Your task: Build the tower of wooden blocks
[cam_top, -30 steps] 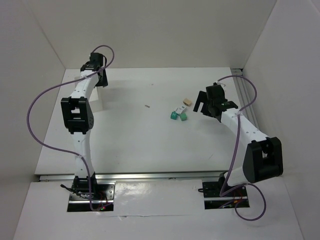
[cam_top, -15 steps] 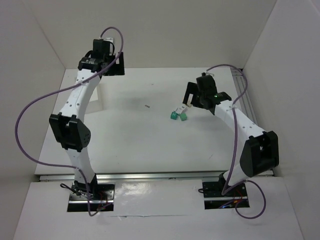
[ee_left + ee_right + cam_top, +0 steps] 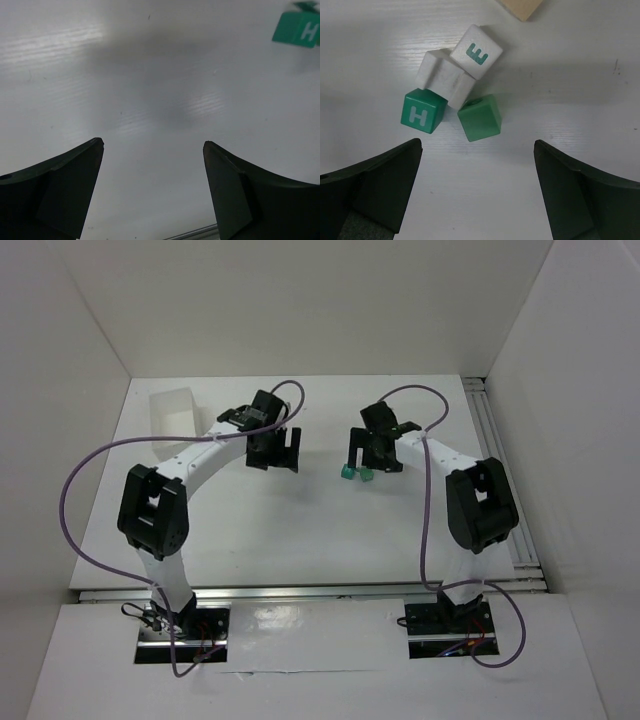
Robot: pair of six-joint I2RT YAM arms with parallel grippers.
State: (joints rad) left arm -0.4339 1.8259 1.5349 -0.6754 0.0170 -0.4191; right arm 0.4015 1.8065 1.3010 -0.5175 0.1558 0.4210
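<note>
White walls box in a white table, seen from above. The left arm rises from the lower left and arcs over to the centre. The right arm climbs the right side and bends back inward, so the two grippers face each other mid-frame, apart. A metal rail runs along the table's right edge. A translucent tray sits at the upper left, right beside the left forearm.

The left gripper has its jaws spread wide with nothing between them, only bare table. The right gripper is just as wide and holds nothing. It hovers over the blocks, which lie beyond its fingertips.

The blocks are not stacked into a tower. In the right wrist view four cubes cluster at upper centre. A plain white block is in the middle. The E block, white with a green letter, touches its upper right; whether it rests on it or beside it is unclear. The H block, green with a white letter, meets its lower left corner. A plain green block sits just at its lower right. A tan block is cut off by the top edge, apart from the cluster.
</note>
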